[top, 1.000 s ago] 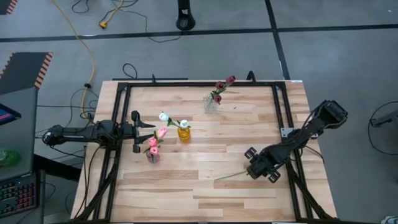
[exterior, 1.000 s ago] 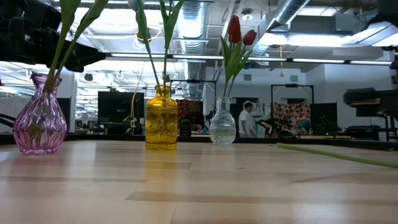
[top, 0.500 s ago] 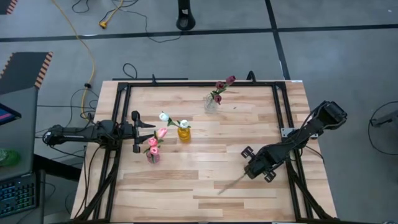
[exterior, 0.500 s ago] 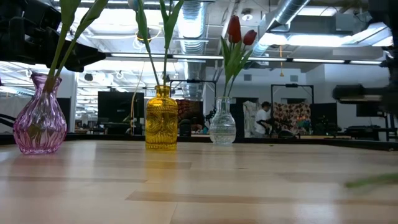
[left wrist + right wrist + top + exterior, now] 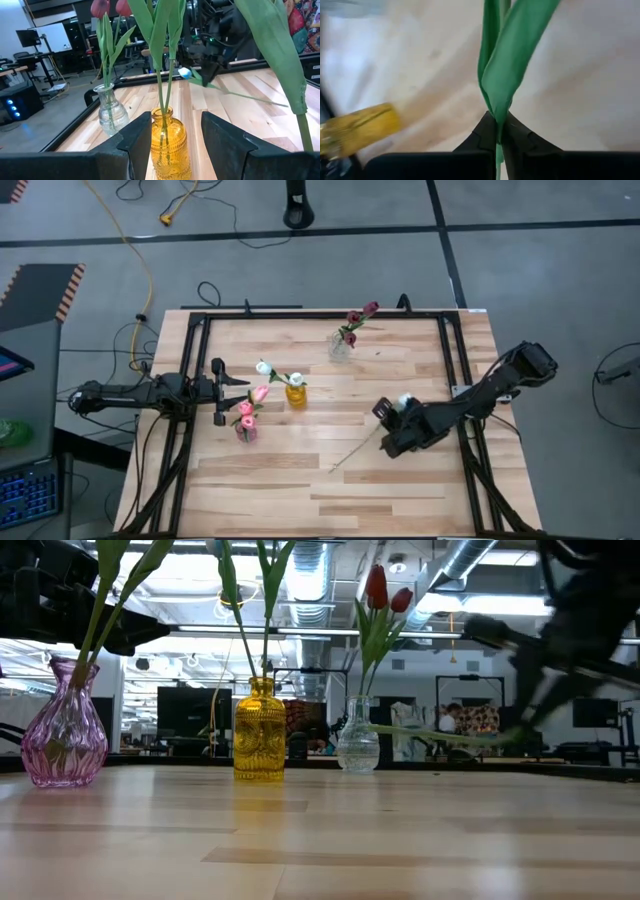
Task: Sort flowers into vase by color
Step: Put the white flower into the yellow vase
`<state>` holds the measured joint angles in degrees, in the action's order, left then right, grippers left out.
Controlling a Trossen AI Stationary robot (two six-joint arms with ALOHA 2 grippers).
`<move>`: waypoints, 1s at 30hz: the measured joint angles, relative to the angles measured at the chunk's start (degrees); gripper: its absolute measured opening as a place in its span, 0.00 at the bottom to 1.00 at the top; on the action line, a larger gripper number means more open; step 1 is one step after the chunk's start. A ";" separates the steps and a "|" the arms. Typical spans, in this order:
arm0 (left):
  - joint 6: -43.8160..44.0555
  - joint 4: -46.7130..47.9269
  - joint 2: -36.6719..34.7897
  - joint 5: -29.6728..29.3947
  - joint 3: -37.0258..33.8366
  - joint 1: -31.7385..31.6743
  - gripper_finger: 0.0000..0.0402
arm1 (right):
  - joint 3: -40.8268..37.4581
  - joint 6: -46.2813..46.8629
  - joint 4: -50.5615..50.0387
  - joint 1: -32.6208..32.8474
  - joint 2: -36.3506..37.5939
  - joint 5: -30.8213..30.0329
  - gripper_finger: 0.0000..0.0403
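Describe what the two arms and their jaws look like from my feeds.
Both arms are dark, nearly black, built of slim jointed segments. The left arm is long and thin with dark cables trailing near its base. The right arm has a bulkier joint block at its outer end. The left gripper has two broad, flat, matte black jaws; the right gripper has black jaws tapering to narrow tips.

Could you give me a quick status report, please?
Right end effector shut on white flower, lifted. Left end effector open, waiting by yellow vase. Nothing blocking.
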<state>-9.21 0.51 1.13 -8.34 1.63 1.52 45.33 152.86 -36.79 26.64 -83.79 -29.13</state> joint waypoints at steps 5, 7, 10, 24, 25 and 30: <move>0.00 0.00 0.00 0.00 0.00 0.00 0.40 | 2.36 -13.86 0.99 -3.14 0.00 -10.79 0.10; 0.00 0.00 0.00 0.00 0.00 0.00 0.40 | 3.73 -21.00 2.16 -4.32 0.00 -15.08 0.10; 0.00 0.00 -0.01 0.00 0.00 0.00 0.40 | 5.81 -32.49 3.18 -5.98 0.00 -20.31 0.10; 0.00 0.00 -0.01 0.00 0.00 0.00 0.40 | 12.37 -89.55 27.41 -8.75 0.04 -40.53 0.10; 0.00 0.00 0.00 0.00 0.00 0.00 0.40 | 12.40 -92.80 30.05 -8.75 0.04 -41.34 0.10; -0.01 0.00 0.00 0.00 0.00 0.00 0.40 | 12.43 -107.91 43.07 -8.77 0.07 -43.08 0.10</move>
<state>-9.23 0.51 1.13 -8.34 1.63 1.52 57.76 44.94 6.28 17.87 -83.72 -72.20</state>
